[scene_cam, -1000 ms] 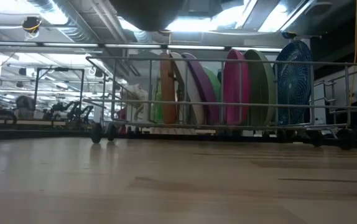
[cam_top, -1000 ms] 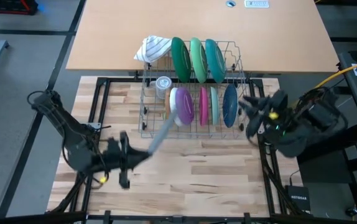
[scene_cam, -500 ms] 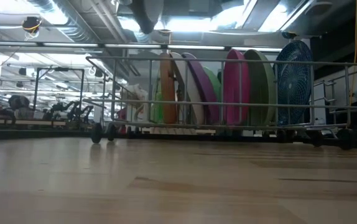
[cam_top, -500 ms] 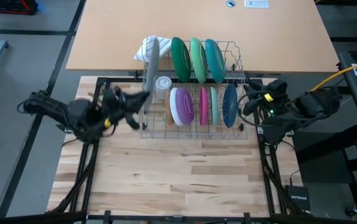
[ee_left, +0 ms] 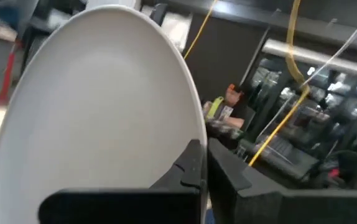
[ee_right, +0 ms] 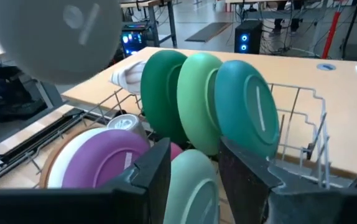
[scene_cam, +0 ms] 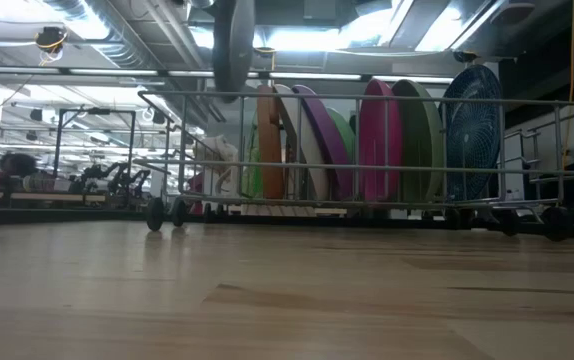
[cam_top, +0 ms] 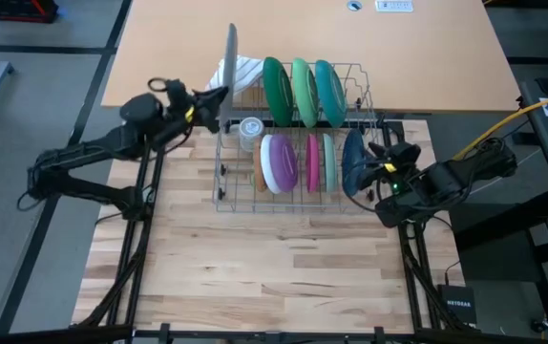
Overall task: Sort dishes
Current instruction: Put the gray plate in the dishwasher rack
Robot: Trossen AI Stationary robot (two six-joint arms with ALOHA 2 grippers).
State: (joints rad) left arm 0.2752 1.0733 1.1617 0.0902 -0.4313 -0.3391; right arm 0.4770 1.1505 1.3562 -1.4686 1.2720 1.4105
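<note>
Dishes (cam_top: 303, 124): stood on edge in two rows inside a wire rack (cam_top: 362, 196), centre of the high view.

High view. Back row: dark green, light green, teal. Front row: tan, white, purple, pink, pale green, blue. A striped cloth (cam_top: 237, 73) and a small clear glass (cam_top: 249, 127) sit at the rack's upper-left corner. Left hand (cam_top: 209, 103), upper left of frame, is clamped on a grey-white plate (cam_top: 230, 61) held edge-up just beside that corner. A second ago this plate was held high over the table, just in front of the rack; it has since swung up to that corner, so I judge it about to be slotted. Right hand (cam_top: 377, 164), right of frame, has closed in on the blue plate (cam_top: 351, 158); its fingers stand apart, holding nothing.

Low view. The held plate (scene_cam: 233, 40) hangs at the top, above the rack's left end; pink (scene_cam: 377, 140) and blue (scene_cam: 472, 130) plates show upright.

Left wrist view. Plate face (ee_left: 97, 106) fills the left half of the frame, pinched at its rim.

Right wrist view. Spread fingers (ee_right: 157, 171) frame the pale green plate (ee_right: 194, 186); green and teal plates behind.

Writing: "NETGEAR" on a box (cam_top: 458, 304), lower right of the high view.
</note>
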